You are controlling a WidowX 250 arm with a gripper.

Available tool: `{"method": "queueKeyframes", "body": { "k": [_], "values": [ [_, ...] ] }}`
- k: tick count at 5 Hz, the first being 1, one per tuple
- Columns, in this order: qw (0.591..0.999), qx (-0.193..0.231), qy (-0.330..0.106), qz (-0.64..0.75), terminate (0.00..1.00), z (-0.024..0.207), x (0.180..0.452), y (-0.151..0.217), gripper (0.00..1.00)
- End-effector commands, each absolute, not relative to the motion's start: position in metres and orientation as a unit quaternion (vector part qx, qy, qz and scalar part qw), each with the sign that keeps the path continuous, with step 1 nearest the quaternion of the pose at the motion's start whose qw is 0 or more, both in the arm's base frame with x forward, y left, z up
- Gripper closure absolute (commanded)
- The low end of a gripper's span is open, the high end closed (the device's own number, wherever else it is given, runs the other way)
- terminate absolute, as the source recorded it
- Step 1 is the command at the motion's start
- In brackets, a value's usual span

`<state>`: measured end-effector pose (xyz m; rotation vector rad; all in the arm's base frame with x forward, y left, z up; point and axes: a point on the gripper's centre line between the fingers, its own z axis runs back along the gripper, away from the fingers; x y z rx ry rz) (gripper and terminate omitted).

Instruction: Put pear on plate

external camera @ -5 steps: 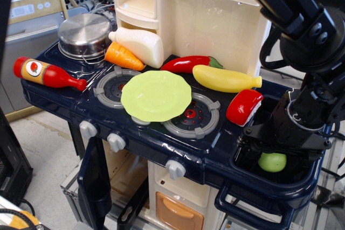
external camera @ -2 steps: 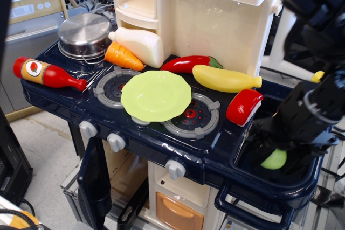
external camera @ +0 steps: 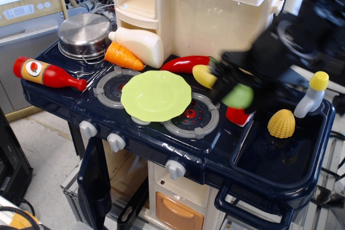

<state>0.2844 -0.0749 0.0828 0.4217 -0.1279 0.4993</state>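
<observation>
The light-green pear [external camera: 239,96] is held in my black gripper [external camera: 237,93], lifted above the right edge of the stove, over the red toy. The gripper is blurred by motion and shut on the pear. The round light-green plate [external camera: 156,95] with a wavy rim lies on the stove between the two grey burners, to the left of the gripper and below it. The pear is apart from the plate.
A yellow corn [external camera: 281,124] and a white bottle with a yellow cap [external camera: 311,96] stand at the sink [external camera: 269,165]. A yellow banana [external camera: 202,75], red chili [external camera: 186,63], carrot [external camera: 123,56], white bottle [external camera: 140,44], pot [external camera: 85,35] and ketchup bottle [external camera: 47,73] surround the plate.
My gripper has lifted the pear out of the sink and carried it up and left toward the stove. The corn and the yellow-capped bottle are now uncovered.
</observation>
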Motion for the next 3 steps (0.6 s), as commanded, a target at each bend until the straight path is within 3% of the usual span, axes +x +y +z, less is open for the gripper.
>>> {"method": "queueKeyframes", "body": {
  "k": [1, 2, 3],
  "values": [
    [0.957, 0.166, -0.123, 0.205, 0.00, 0.087, 0.308, -0.008, 1.00],
    [0.958, 0.147, -0.138, 0.204, 0.00, 0.076, 0.310, 0.017, 1.00],
    [0.958, 0.126, -0.140, 0.214, 1.00, 0.059, 0.307, 0.026, 1.00]
  ]
}}
